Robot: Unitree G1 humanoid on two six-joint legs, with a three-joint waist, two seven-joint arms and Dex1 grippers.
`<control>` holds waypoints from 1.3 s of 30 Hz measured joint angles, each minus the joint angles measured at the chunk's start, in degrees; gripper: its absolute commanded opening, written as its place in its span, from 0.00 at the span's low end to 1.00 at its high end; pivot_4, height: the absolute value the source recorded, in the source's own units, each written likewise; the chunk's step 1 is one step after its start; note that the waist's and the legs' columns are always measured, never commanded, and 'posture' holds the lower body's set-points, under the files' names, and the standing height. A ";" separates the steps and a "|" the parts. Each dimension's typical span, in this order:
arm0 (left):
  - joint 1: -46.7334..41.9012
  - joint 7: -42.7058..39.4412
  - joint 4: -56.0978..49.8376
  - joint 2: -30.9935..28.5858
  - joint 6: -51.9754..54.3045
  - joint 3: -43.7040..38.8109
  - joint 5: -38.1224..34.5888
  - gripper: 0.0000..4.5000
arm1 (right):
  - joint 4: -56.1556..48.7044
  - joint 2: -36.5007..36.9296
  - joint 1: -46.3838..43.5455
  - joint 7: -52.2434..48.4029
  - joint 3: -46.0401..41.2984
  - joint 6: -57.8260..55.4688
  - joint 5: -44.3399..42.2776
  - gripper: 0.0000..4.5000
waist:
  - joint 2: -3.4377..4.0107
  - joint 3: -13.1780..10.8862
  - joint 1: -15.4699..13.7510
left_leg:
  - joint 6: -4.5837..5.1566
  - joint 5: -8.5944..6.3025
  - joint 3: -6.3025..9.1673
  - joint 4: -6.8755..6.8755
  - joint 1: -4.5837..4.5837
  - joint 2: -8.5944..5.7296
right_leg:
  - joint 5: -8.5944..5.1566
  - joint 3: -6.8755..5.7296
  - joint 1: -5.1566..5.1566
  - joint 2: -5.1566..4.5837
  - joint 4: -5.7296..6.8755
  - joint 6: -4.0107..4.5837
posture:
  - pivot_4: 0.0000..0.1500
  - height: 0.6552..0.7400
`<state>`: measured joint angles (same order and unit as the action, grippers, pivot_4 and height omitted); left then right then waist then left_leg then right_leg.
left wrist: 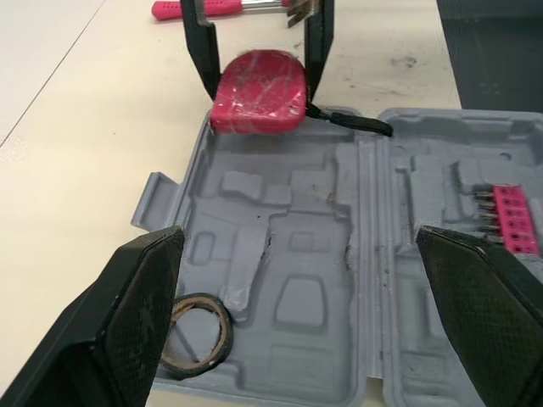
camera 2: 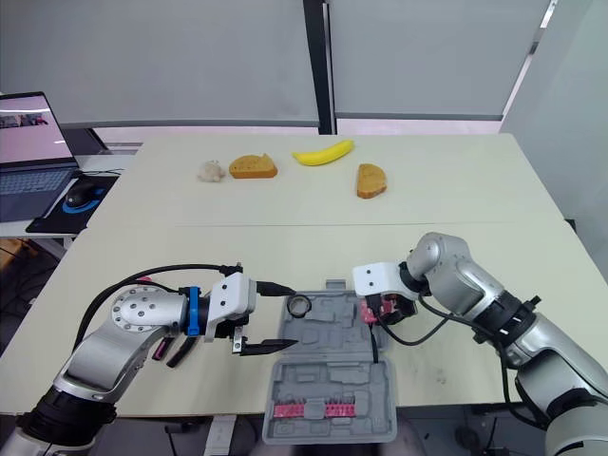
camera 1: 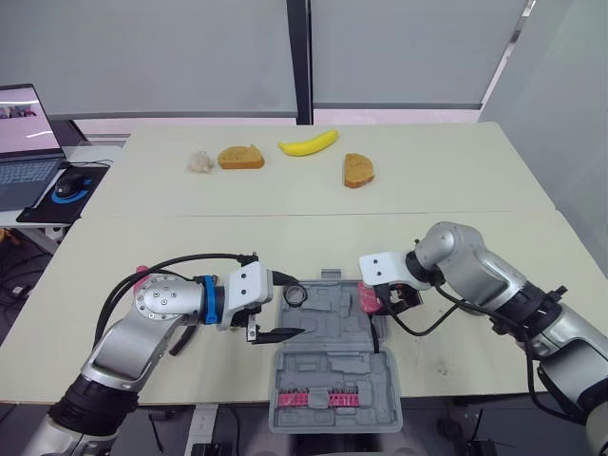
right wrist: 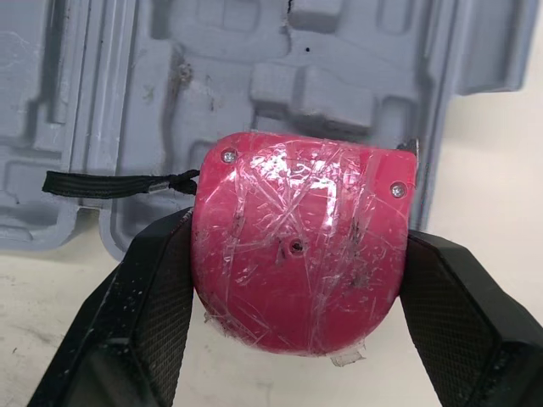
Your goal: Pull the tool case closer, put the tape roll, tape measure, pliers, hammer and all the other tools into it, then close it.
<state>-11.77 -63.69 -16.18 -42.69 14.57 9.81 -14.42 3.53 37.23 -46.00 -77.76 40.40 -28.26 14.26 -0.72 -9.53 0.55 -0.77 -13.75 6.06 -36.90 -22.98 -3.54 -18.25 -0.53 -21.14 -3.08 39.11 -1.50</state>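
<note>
Head view: open tool case [camera 1: 328, 318] on a pale table [camera 1: 190, 237], grey blinds [camera 1: 190, 57] beyond the case. The tape roll [camera 1: 294, 295] lies in its far-left corner, with the left hand [camera 1: 296, 309] spread just above.
Left wrist view: moulded pockets beside the roll lie bare.
Right wrist view: right hand [right wrist: 297, 288] pinches the pink tape measure [right wrist: 297, 246] over the case's right rim, presumably for placement.

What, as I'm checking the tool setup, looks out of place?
Food lies on the table's far side: a banana, two bread slices. The tape measure in the right gripper is wrapped in crinkled clear tape.
</note>
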 measured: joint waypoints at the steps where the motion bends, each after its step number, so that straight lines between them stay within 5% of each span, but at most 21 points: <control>1: 0.04 0.38 0.00 0.29 -0.01 0.05 0.25 1.00 | 0.94 -0.44 -0.28 -0.08 0.23 0.24 0.41 0.71 | 0.00 0.00 0.01 | 0.00 0.00 0.00 0.00 -0.01 0.00 | 0.00 0.00 0.00 0.00 0.00 0.00 | 1.00 0.95; 25: 1.19 2.28 -0.01 1.62 -0.28 1.13 1.91 1.00 | 10.35 -7.04 -2.89 -0.87 1.37 3.48 4.89 0.71 | 0.00 0.00 0.84 | -0.04 0.02 0.01 0.01 0.01 0.00 | 0.01 0.00 -0.05 0.01 0.06 0.01 | 1.00 0.95; 29: 1.21 2.37 0.00 2.03 -0.38 1.17 2.13 1.00 | 10.41 -7.43 -3.29 -0.78 1.17 3.83 4.82 0.99 | 0.00 0.00 0.95 | -0.03 0.02 0.01 0.01 0.01 0.00 | 0.01 0.00 -0.05 0.01 0.07 0.02 | 1.00 0.95; 39: 2.24 2.44 -0.01 2.42 -1.17 1.22 2.30 1.00 | 6.89 -6.92 -4.05 -2.00 -2.29 1.85 3.43 1.00 | 0.01 0.00 0.97 | -0.04 0.02 0.02 0.02 0.01 0.00 | 0.01 0.01 -0.07 0.01 0.08 0.02 | 1.00 0.95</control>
<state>-9.54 -61.25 -16.19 -40.28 13.39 11.03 -12.12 10.42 30.31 -50.04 -79.76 38.11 -26.41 17.69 -0.71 -9.53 1.52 -0.80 -13.73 6.08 -36.88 -22.97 -3.54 -18.24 -0.53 -21.21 -3.07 39.19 -1.48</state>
